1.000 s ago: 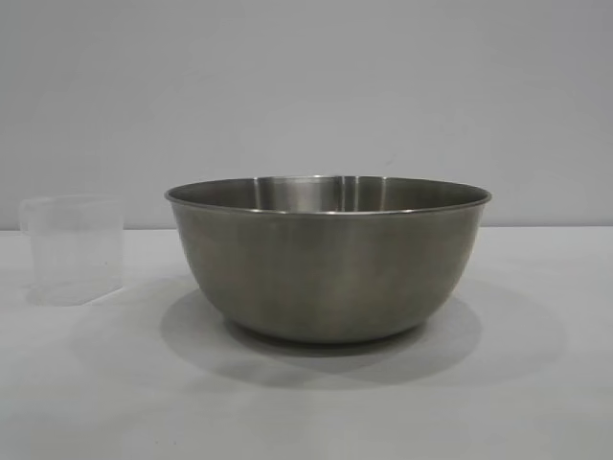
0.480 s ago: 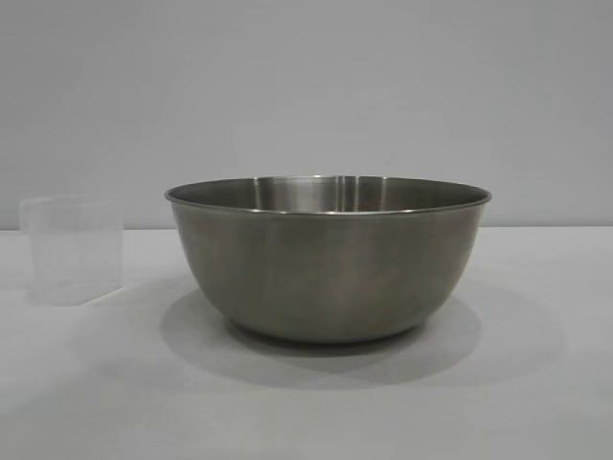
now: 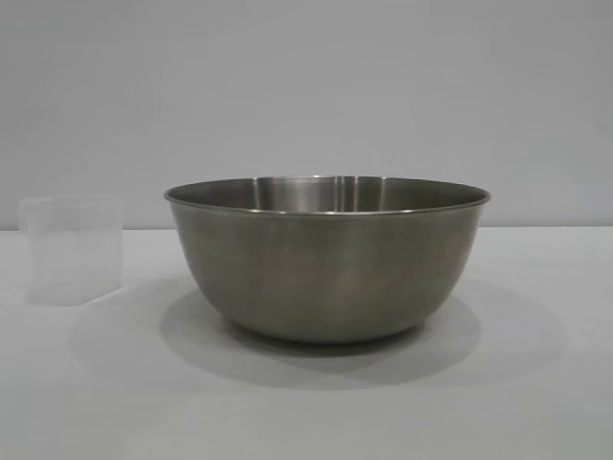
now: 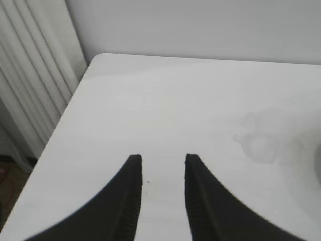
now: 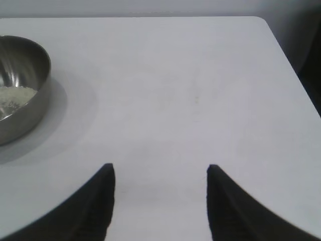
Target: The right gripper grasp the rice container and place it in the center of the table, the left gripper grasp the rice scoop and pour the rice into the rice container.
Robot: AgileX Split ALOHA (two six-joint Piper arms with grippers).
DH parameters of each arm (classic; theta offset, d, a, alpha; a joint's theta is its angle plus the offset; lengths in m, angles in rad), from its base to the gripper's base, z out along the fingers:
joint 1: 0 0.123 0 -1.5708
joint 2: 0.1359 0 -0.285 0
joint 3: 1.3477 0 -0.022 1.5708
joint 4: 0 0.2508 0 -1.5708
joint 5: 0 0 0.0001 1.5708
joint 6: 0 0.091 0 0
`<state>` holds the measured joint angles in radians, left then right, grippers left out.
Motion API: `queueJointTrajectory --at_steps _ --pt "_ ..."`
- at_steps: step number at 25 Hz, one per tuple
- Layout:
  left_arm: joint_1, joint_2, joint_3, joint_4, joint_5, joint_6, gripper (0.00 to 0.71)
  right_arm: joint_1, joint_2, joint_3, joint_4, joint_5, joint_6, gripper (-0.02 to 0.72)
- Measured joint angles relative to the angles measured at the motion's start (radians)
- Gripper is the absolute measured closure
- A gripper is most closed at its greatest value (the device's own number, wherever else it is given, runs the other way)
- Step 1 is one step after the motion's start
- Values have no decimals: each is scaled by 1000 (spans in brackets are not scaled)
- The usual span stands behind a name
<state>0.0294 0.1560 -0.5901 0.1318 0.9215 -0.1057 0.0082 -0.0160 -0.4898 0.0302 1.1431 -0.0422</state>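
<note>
In the middle of the white counter [image 3: 536, 402], seen from the exterior camera, stands the steel bowl [image 3: 328, 264], upright on its base with its shadow spread around it. Off to the bowl's left, apart from it and a little farther back, the clear scoop [image 3: 73, 249] stands upright on the counter. From this level angle the inside of the bowl's floor is hidden, and the scoop's contents cannot be made out. Neither arm shows here.

From the left wrist camera, the left pincer [image 4: 163, 165] hangs over bare counter [image 4: 165, 100] near one of its rounded corners, its two black fingers [image 4: 131, 191] set a narrow gap apart with nothing between them. A faint, blurred translucent shape off to one side may be the scoop; it is well clear of the fingers. A ribbed white panel [image 4: 30, 80] stands beyond the counter's edge.

From the right wrist camera, the right pincer [image 5: 160, 170] is about half open over empty counter [image 5: 190, 75], gripping nothing. The bowl [image 5: 30, 95] sits well away from its fingers [image 5: 103, 201], partly cut by the picture's edge, and a shallow patch of pale rice [image 5: 15, 96] lies on its floor.
</note>
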Motion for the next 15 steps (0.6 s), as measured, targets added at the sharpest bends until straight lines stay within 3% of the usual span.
queueJointTrajectory --at_steps 6,15 --pt "0 -112 4 -76 170 71 548 0 0 0 0 0 0 317" --pt "-1 -173 100 -177 200 133 548 0 0 0 0 0 0 317"
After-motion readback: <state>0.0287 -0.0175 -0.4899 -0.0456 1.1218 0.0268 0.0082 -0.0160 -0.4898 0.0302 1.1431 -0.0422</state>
